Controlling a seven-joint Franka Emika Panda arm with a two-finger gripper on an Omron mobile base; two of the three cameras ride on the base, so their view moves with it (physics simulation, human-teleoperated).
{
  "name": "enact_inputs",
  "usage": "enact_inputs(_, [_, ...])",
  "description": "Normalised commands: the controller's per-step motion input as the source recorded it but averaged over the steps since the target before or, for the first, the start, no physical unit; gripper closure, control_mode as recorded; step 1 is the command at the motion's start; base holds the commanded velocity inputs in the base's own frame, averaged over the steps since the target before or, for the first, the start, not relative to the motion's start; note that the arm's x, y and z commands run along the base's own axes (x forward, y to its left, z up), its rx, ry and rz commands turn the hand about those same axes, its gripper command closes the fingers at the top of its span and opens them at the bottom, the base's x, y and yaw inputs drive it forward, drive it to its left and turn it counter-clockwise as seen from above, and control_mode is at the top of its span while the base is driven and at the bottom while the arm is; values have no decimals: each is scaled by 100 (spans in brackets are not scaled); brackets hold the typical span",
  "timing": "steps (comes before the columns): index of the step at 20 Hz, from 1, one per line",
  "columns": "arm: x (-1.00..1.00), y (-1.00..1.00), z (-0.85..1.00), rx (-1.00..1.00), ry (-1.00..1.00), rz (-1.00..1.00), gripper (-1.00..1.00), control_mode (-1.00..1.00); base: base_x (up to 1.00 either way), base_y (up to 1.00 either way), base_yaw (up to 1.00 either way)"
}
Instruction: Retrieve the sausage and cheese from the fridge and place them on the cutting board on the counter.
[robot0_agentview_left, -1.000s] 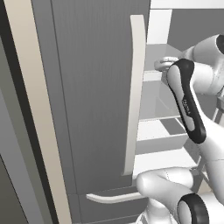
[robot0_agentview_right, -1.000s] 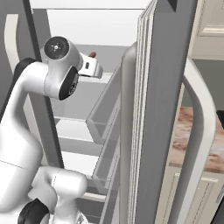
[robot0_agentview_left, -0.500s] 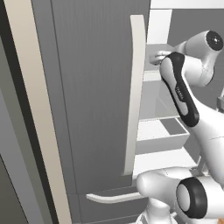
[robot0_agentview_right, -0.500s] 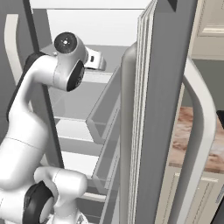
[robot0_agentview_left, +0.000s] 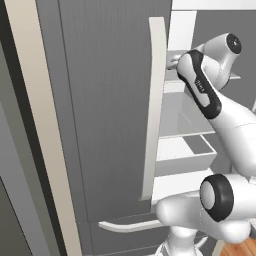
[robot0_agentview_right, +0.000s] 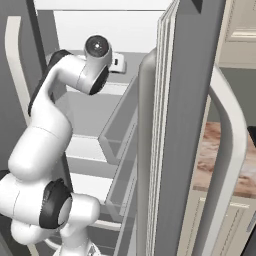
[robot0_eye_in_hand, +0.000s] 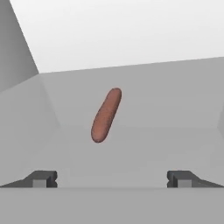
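Note:
The sausage (robot0_eye_in_hand: 106, 115), a short reddish-brown rod, lies on a pale shelf (robot0_eye_in_hand: 166, 109) inside the fridge (robot0_agentview_left: 110, 125), ahead of my gripper (robot0_eye_in_hand: 112, 179) and a little left of its centre line. The gripper is open, with its two dark fingertips (robot0_eye_in_hand: 41, 178) wide apart and nothing between them. My arm (robot0_agentview_right: 75, 75) reaches in through the open right half of the fridge at upper-shelf height. A strip of the mottled counter (robot0_agentview_right: 220, 160) shows beyond the open door. The cheese and the cutting board are out of view.
The shut left door carries a long off-white handle (robot0_agentview_left: 152, 105) close to my forearm. The open right door (robot0_agentview_right: 185, 125) stands edge-on with clear door bins (robot0_agentview_right: 117, 145) beside my arm. A pale drawer (robot0_agentview_left: 185, 155) sits on a lower shelf.
The arm has risen and stretched further into the fridge, carrying the hand deeper over the upper shelf. The jaws have stayed wide apart.

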Motion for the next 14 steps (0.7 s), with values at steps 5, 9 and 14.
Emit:
enact_inputs(5, [67,0,0,0,0,9,-100,-100,0,0,0])
enact_inputs(9, [60,0,0,-3,0,2,-100,-100,0,0,0])
enact_inputs(14, [59,4,-2,-4,0,0,-100,-100,0,0,0])
